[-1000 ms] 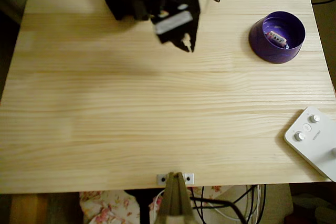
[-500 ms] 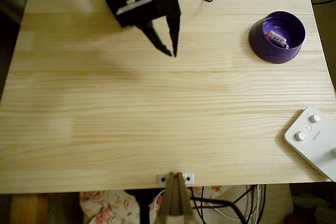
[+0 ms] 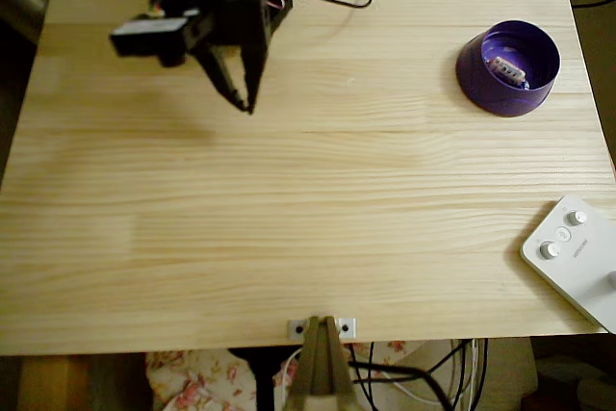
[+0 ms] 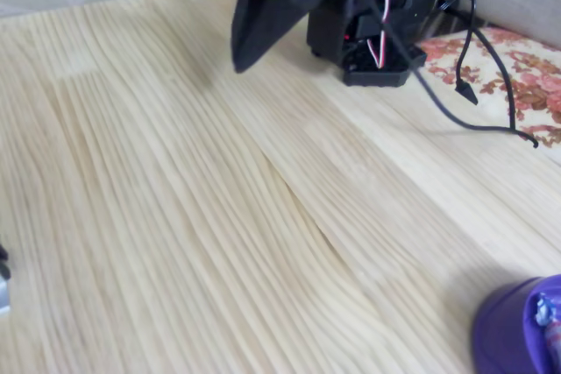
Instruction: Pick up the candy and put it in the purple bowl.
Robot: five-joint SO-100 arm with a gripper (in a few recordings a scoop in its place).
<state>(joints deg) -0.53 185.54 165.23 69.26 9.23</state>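
The pale pine-plank worktop (image 3: 308, 190) carries a round, glossy deep-purple plastic bowl (image 3: 481, 79) near its upper right corner. Inside the bowl lies a tiny pinkish-white wrapped candy (image 3: 506, 70). Well apart from it, at upper left, the black arm's two-finger claw (image 3: 246, 103) points down the picture, its tips close together with nothing between them. A white box with round knobs (image 3: 577, 262) sits at the lower right edge.
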